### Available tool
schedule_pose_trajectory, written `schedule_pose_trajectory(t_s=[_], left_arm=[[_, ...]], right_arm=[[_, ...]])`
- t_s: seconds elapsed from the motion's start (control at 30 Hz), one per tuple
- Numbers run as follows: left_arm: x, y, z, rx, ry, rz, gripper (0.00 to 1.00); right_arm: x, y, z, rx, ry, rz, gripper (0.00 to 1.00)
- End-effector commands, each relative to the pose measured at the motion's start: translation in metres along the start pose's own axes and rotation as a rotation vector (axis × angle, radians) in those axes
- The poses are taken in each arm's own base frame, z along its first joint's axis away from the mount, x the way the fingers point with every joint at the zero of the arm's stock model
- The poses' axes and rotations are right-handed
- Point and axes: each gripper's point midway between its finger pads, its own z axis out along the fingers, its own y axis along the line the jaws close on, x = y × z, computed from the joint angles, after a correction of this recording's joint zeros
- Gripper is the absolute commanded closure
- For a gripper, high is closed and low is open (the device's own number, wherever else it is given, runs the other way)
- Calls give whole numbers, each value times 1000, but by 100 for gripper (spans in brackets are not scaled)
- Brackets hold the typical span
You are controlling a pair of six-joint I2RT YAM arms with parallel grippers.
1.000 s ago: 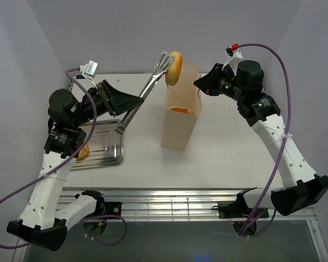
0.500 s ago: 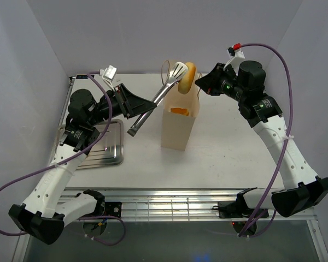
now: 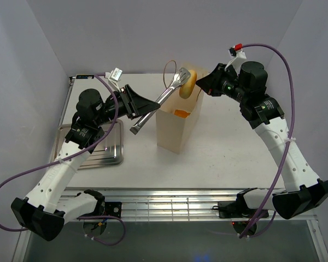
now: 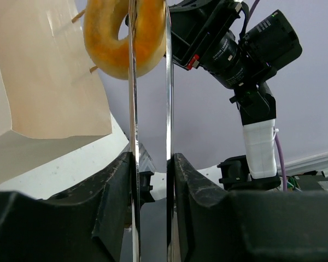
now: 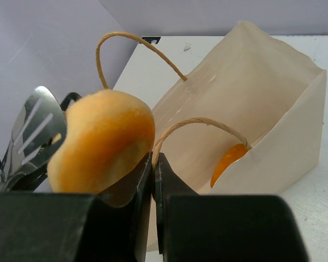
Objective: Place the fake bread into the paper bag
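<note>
left claw (image 4: pixel 151 164) squeezing tongs (image 3: pixel 165 97), which clamp one fake bread (image 3: pixel 188 83) over the paper bag (image 3: pixel 175 131) mouth, not released yet. second bread (image 3: pixel 180 113) already inside the bag. right claw (image 5: pixel 154 164) pressed together, pinching bag by the handle. Versus a second ago: bread lower and nearer right claw, bag now leaning.

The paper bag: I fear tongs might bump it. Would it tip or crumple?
Probably tippy: the paper bag stands tall on a narrow base. Its thin walls bow, so likely floppy. The right gripper at its handle may steady it.
</note>
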Motion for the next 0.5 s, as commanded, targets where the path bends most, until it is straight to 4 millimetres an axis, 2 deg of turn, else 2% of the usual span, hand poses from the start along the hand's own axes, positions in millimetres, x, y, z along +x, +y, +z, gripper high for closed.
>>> schedule_pose_trajectory(t_s=[0.0,0.2,0.47], left_arm=[[-5,-9,-4,9,-36,47,53],[-3,0,-2,-22,-23,38,49],[-6,-1,-5,-41,-36,58,49]], right_arm=[[-24,16,-11,-36,-79,-36,91],[-23,16,-10,-36,-76,-37,91],[-24,15,-10,-30,-76,-40,91]])
